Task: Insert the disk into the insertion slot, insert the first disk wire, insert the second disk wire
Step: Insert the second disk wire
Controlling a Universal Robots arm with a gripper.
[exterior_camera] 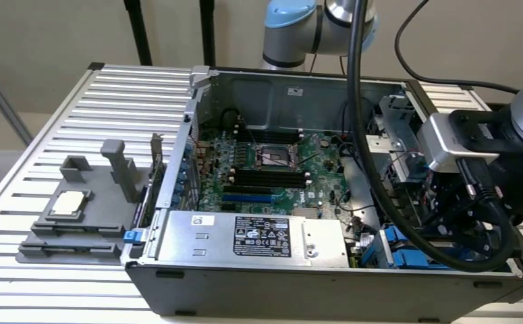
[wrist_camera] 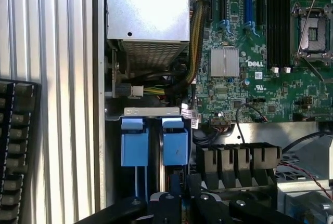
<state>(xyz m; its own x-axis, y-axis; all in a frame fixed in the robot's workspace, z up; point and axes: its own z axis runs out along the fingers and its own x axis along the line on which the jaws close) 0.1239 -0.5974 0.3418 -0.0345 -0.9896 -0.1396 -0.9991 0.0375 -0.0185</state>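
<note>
The open computer case (exterior_camera: 333,270) sits on the slatted table (exterior_camera: 63,121); inside, the power-supply box (exterior_camera: 252,236) fills the near wall, leaving open room above the motherboard (exterior_camera: 270,169) at the centre; at the exterior view's right the arm's black cables (exterior_camera: 441,250) loop across the drive corner, crowding it; in the wrist view the pincer (wrist_camera: 179,203) hangs just beside two blue tabs (wrist_camera: 153,141) of the insertion slot (wrist_camera: 151,112), with bundled wires (wrist_camera: 192,42) and a black ribbed bracket (wrist_camera: 239,164) close alongside; the grey fixture (exterior_camera: 81,209) stands well apart outside.
</note>
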